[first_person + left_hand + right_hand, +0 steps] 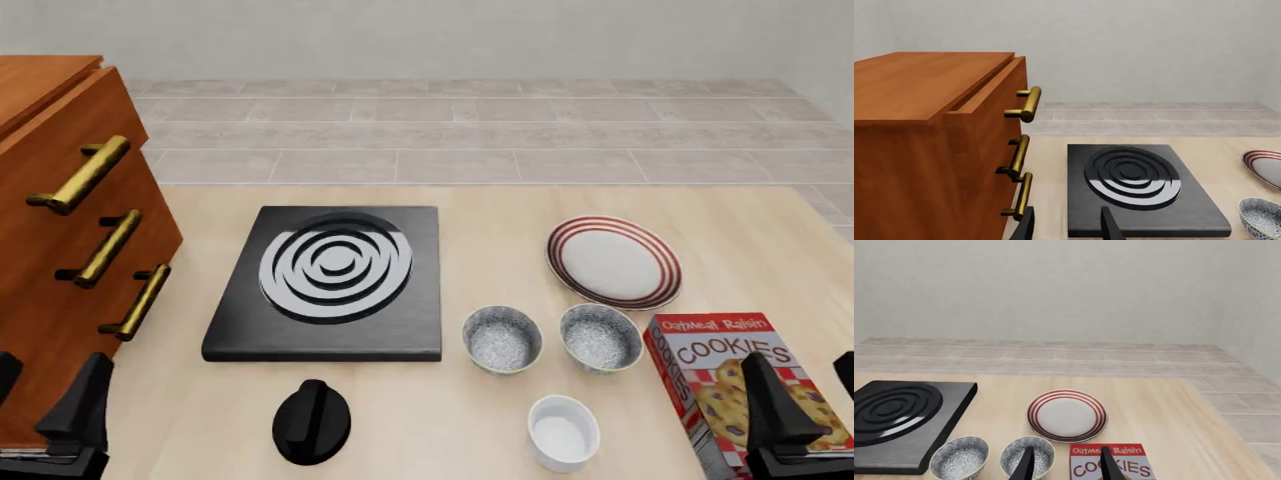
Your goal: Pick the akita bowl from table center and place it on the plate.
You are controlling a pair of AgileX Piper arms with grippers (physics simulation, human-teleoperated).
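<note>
Akita bowl [502,339] left of twin bowl [601,337], before plate [613,261].

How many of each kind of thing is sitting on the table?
Speckled bowls: 2
White ramekin: 1
Red-ringed plate: 1
Cookie box: 1
Black burner slab: 1
Black knob: 1
Wooden drawer cabinet: 1
Total: 8
</note>
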